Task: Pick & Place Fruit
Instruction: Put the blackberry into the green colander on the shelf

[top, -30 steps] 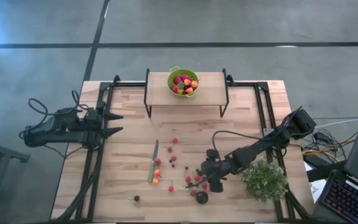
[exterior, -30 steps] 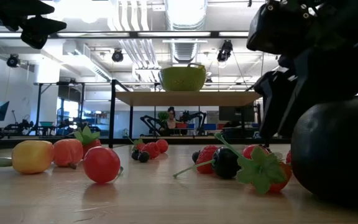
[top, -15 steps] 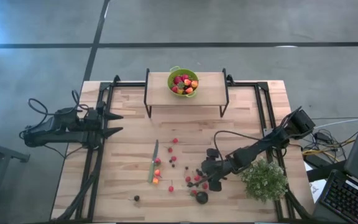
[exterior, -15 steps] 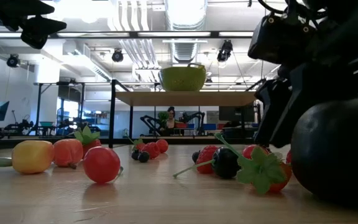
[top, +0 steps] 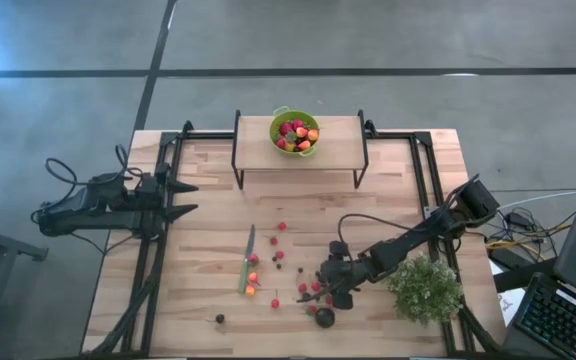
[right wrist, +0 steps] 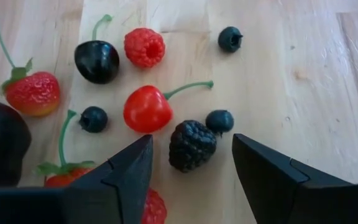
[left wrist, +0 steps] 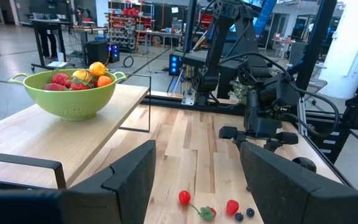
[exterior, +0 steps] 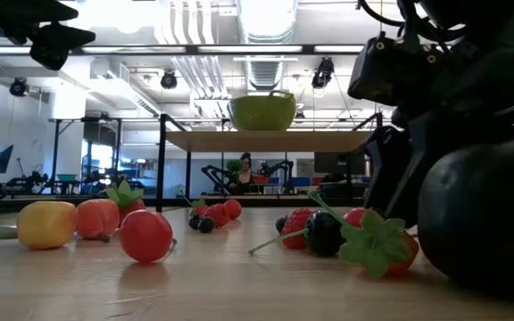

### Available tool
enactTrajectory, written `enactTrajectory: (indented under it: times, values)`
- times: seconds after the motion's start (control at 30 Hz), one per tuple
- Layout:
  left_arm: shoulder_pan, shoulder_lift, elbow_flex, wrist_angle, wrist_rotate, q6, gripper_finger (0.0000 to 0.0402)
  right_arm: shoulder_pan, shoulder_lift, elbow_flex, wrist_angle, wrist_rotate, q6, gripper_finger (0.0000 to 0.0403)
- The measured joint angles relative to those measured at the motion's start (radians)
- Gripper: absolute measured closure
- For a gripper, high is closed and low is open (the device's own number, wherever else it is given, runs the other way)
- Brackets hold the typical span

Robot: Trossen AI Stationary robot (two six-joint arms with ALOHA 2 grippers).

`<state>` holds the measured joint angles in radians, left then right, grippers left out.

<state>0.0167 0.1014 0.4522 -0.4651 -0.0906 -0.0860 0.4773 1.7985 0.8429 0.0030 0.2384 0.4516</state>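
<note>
Your right tool (right wrist: 191, 180) hangs open and empty, its fingers straddling the blackberry (right wrist: 192, 145) on the table (right wrist: 291, 93), lined up to pinch; loose fruit (top: 280, 255) lies scattered nearby.

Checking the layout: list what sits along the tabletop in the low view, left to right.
Yellow fruit → peach-coloured fruit → red cherry → small berry cluster → dark cherry → strawberry → big dark fruit.
</note>
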Motion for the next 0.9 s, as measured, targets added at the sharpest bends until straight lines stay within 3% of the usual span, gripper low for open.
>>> enactTrajectory:
  times: [0.63,0.77,0.9]
  values:
    - [0.0,0.0,0.0,0.0,0.0,0.0,0.0161,0.0,-0.004,0.0,0.001,-0.003,-0.016,0.0327]
    - [0.0,0.0,0.0,0.0,0.0,0.0,0.0161,0.0,-0.007,0.001,0.004,-0.004,-0.017,0.0333]
    - [0.0,0.0,0.0,0.0,0.0,0.0,0.0161,0.0,-0.007,0.001,0.004,-0.017,-0.01,0.031]
